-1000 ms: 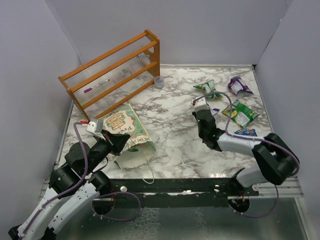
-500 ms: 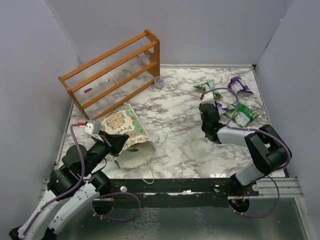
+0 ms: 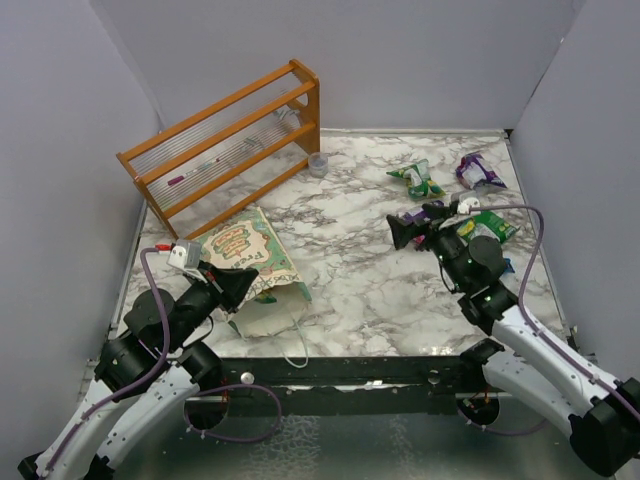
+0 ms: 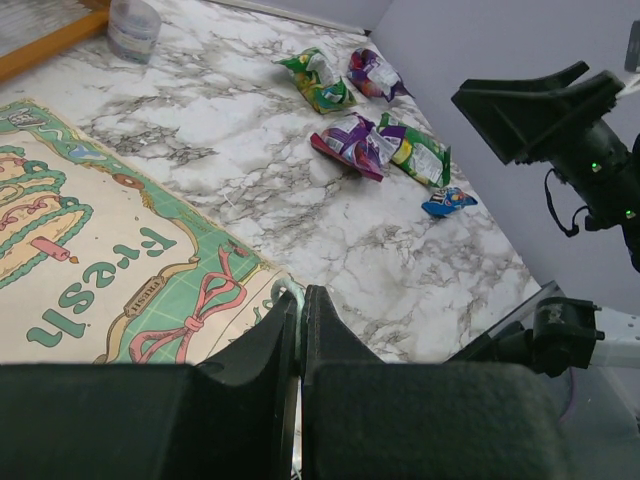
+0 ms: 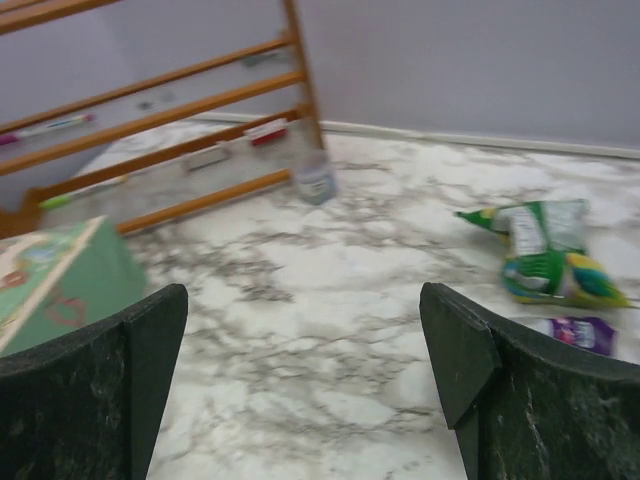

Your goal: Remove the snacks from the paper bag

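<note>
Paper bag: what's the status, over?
Left fingers shut on paper bag edge. Right fingers open, empty. Five snacks out on table. Nothing blocking.

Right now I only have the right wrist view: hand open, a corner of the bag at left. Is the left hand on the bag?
Observer: Yes. The left hand is shut on the near rim of the paper bag, which lies flat, print up.
Operator: How many packets are out?
Observer: Five packets lie on the table. One you miss is a small blue packet, closest to the arms.
Operator: Any left inside?
Observer: Cannot tell. The top view shows cream lining and a green-and-yellow bit at the mouth.
</note>
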Motion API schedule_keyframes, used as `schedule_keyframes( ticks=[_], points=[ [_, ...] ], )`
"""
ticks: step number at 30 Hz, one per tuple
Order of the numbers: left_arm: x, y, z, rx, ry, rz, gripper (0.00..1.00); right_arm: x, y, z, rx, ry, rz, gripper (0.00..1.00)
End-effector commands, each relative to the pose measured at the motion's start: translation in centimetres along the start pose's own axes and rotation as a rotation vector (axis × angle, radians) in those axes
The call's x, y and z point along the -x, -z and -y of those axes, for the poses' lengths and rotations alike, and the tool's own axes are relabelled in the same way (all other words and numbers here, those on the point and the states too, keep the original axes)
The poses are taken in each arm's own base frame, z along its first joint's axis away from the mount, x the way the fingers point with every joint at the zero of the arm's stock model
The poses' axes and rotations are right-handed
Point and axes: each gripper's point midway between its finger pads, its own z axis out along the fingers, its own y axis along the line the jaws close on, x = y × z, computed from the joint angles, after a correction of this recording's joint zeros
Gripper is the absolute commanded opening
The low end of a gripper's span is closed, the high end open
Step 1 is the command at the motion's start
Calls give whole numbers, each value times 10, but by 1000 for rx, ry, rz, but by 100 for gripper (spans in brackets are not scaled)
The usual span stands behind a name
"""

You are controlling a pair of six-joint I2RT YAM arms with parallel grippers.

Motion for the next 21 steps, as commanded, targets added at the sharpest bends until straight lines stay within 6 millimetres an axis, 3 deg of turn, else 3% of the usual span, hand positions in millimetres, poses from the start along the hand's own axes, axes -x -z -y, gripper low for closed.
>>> schedule_keyframes(
  ticks=[1,6,12,21],
  points=[
    [6,-1,2,0,-6,14,0,-31,36,-66,382,-147,-89,99],
    [4,-2,2,0,-6,6,0,-45,62,-93,563,-233,-121,99],
    [3,-4,1,6,-7,-2,0,-56,78,-125,695,-233,-168,99],
    [3,-4,-1,20,-4,1,0,-88,105,-214,760,-29,-237,99]
  ],
)
